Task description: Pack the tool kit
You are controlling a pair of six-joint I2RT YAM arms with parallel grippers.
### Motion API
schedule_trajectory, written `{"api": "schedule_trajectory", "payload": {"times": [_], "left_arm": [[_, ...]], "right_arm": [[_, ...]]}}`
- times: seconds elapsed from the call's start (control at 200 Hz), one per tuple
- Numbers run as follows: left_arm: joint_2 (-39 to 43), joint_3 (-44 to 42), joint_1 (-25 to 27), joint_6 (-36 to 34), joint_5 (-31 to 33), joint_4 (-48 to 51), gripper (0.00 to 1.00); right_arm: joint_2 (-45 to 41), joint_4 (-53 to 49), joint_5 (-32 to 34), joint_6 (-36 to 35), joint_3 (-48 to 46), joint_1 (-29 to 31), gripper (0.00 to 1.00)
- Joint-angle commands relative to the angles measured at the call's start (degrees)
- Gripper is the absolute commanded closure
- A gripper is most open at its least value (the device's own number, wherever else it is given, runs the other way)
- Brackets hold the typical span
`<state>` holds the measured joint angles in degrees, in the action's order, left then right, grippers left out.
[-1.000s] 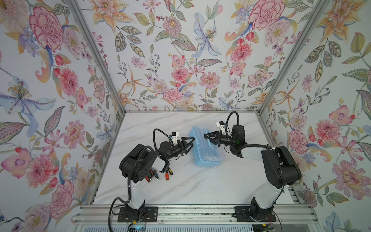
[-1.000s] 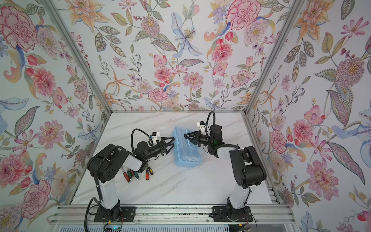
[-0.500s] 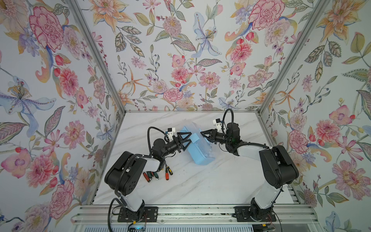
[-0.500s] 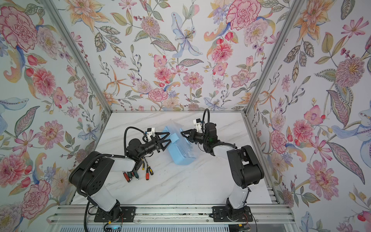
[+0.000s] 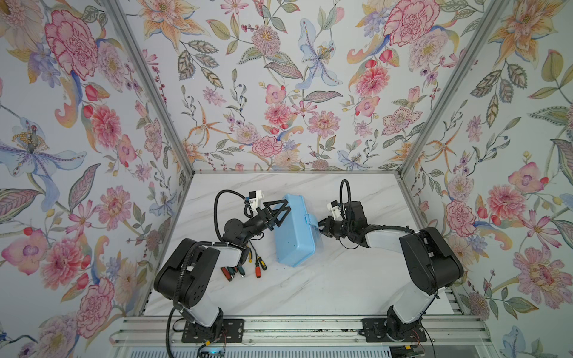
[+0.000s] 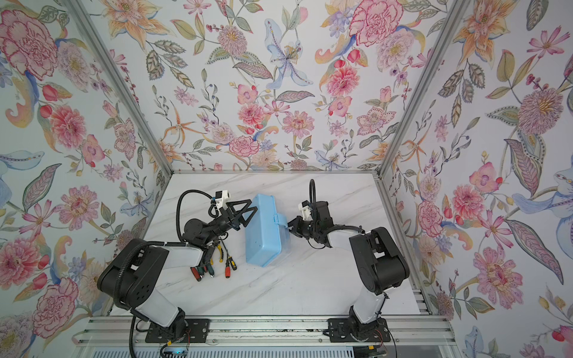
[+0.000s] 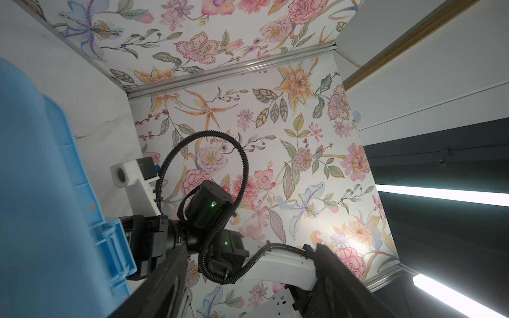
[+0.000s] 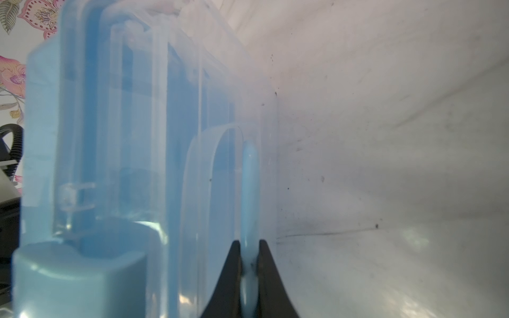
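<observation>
A second ago the light-blue rectangular plastic tool box [image 5: 294,235] lay flat in the middle of the white marble table [image 5: 325,294] with its clear lid up. Now it is tipped onto one long side, and in both top views its opaque base faces the camera while the lid faces right. The right gripper [image 5: 321,227] has closed and pinches the blue U-shaped handle [image 8: 249,192], as the right wrist view shows plainly. The left gripper [image 5: 283,215] is spread wide at the box's upper left edge, with nothing between its fingers; whether it touches the wall I cannot tell. The orange and black screwdrivers [image 5: 259,268] and the yellow-handled pliers [image 6: 220,250] still lie loose on the table at the lower left of the box. So nothing is packed, and the box probably has to be laid flat and opened before any tool goes in. No brand, label or writing can be read on anything.
</observation>
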<state>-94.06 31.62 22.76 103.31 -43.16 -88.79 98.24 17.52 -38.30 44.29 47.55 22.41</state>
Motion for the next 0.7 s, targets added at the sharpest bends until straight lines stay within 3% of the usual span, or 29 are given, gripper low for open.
{"api": "schedule_trajectory", "payload": {"times": [0.0, 0.41, 0.696], "left_arm": [[-0.50, 0.10, -0.59, -2.82, -1.83, -11.72, 0.24], [-0.32, -1.49, -1.54, -7.71, -1.30, -7.39, 0.23], [0.11, -2.72, -1.64, -11.14, -1.04, -4.68, 0.23]], "right_arm": [[-3.53, -4.53, 1.78, -1.84, 1.46, -0.41, 1.00], [-16.67, -28.50, 10.63, -9.84, 13.85, 0.19, 1.00], [-13.14, -37.27, 15.98, -13.45, 21.77, 4.74, 1.00]]}}
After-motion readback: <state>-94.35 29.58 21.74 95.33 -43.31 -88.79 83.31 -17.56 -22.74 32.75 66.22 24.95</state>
